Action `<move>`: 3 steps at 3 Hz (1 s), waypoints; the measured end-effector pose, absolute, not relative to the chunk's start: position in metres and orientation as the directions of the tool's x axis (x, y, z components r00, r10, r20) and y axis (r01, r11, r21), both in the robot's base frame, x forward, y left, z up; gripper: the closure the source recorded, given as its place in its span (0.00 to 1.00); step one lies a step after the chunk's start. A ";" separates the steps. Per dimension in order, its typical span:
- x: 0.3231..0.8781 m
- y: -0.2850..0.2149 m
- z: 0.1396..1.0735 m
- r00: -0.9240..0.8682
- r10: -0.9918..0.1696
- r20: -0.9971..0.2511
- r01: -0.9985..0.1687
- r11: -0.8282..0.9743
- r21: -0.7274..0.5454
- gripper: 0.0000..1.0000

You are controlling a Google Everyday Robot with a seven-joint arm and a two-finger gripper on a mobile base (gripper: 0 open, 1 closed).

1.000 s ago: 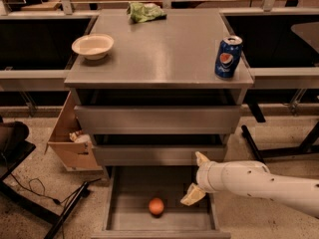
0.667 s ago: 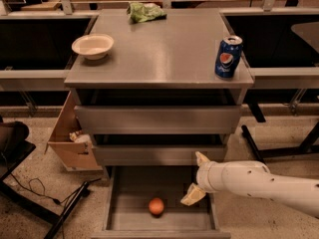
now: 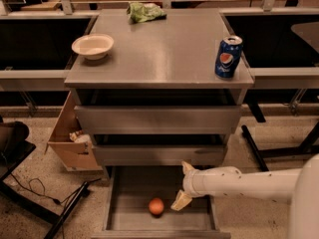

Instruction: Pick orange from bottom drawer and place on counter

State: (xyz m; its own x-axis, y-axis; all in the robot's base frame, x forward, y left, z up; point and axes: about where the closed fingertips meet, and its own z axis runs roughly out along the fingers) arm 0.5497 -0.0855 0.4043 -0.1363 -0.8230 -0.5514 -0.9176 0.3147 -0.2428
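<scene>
Gripper (image 3: pixel 183 184) hangs above the open bottom drawer (image 3: pixel 130 185), spread wide and holding nothing, its lower finger just right of the orange (image 3: pixel 156 206) (not touching, by the look of it). Here's the danger: round fruit on smooth metal, so one stray nudge likely sends it rolling toward the left wall. The upper finger sits close to the middle drawer (image 3: pixel 159 154) front, and a careless lift could snag there.

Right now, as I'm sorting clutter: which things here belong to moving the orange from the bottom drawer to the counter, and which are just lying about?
Job: orange; bottom drawer, pulled open; counter; tool, open, over the drawer, right of the orange.
Lying about: bowl, soda can, crumpled green bag on the counter; cardboard box on the floor.
</scene>
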 end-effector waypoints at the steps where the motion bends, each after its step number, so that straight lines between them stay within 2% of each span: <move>1: 0.561 -0.069 0.346 -0.112 -0.806 -0.582 -0.930 0.291 -0.224 0.00; 3: 0.577 -0.056 0.258 -0.129 -0.736 -0.664 -0.934 0.316 -0.168 0.00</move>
State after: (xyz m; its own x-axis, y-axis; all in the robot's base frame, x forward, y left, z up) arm 0.5773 -0.0557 0.2584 -0.1294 -0.7362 -0.6642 -0.9337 0.3159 -0.1683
